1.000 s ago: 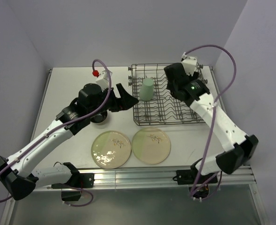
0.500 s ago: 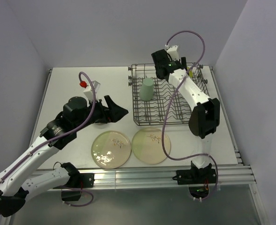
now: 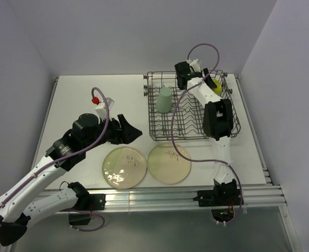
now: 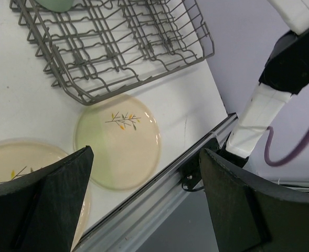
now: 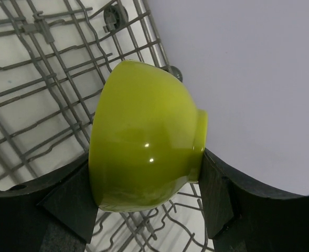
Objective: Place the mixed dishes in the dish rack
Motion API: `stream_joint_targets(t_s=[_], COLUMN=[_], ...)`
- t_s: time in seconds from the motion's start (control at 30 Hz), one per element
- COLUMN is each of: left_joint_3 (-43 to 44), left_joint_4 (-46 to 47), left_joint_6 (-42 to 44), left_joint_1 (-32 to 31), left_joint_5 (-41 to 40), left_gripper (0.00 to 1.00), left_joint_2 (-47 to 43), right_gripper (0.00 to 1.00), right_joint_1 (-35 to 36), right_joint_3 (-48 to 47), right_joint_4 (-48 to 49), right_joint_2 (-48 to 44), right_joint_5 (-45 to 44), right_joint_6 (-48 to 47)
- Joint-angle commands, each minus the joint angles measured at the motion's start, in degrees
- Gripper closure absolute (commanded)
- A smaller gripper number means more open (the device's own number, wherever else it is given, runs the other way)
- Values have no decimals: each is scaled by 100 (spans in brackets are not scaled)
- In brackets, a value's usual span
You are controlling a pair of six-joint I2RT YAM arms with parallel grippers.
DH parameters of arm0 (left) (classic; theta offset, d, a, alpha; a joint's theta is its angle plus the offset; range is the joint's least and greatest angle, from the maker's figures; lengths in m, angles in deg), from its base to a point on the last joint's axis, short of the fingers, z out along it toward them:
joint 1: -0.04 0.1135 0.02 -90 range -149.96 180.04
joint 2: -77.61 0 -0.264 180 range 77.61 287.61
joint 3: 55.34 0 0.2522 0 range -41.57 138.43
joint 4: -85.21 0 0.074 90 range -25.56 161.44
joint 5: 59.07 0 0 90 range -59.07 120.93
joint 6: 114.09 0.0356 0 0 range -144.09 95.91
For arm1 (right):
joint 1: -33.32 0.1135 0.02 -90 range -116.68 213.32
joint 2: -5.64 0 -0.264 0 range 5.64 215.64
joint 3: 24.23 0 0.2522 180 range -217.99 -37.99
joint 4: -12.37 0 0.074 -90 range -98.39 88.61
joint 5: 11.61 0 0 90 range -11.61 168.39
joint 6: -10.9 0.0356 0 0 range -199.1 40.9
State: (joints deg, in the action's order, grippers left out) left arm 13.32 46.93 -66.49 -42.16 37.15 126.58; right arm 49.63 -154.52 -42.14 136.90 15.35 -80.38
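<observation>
Lime bowl (image 5: pixel 144 136) is clamped on its side btw the right fingers (image 5: pixel 217 194), over the far-right corner of the dish rack (image 3: pixel 191 121). Mint cup (image 3: pixel 164 100) stands in the rack, left of those fingers. Left fingers (image 4: pixel 54 205) are wide apart w/ nothing in them, above the table (image 3: pixel 75 100). Two cream plates (image 4: pixel 117 139) (image 4: pixel 18 168) lie flat below them, side by side, near the rack's front edge.
</observation>
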Motion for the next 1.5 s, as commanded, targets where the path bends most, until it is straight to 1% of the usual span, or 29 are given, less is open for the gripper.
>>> stream_joint_targets(t_s=[0.0,0.1,0.3,0.5,0.67,0.83,0.93,0.97,1.03,1.07,1.13,1.17,1.33,1.37,1.47], left_joint_3=[-128,-225,-286,-278,-269,-339,-357,-339,-286,-278,-286,-286,-251,-251,-242], left_joint_4=[298,359,386,412,403,386,403,377,324,324,359,359,289,280,219], left_joint_6=[170,196,249,293,302,284,284,293,310,302,275,267,249,258,249], left_joint_1=[36,80,203,343,405,440,449,449,458,458,458,458,458,466,467], left_joint_5=[231,283,397,512,626,644,670,679,670,670,670,679,627,609,512], left_gripper=[11,11,11,11,11,11,11,11,11,10,10,9,8,8,7], left_joint_2=[25,42,69,86,95,34,34,68,104,113,113,130,165,165,174], right_gripper=[100,100,100,100,100,95,86,71,56,44,33,25,13,4,0], right_joint_1=[-163,-225,-287,-322,-331,-340,-331,-322,-331,-331,-331,-331,-331,-331,-313], right_joint_3=[-562,-844,-1003,-1231,-1240,-1451,-1618,-1627,-1618,-1592,-1566,-1566,-1653,-1688,-1820], right_joint_4=[384,427,683,394,366,278,191,199,208,217,217,226,173,155,-2], right_joint_2=[232,487,909,1191,1376,1507,1595,1595,1595,1595,1595,1595,1622,1622,1631], right_joint_5=[-419,-410,-454,-156,-120,20,90,108,135,135,178,196,240,284,371], right_joint_6=[-426,-531,-874,-673,-672,-637,-637,-637,-654,-663,-654,-654,-584,-575,-461])
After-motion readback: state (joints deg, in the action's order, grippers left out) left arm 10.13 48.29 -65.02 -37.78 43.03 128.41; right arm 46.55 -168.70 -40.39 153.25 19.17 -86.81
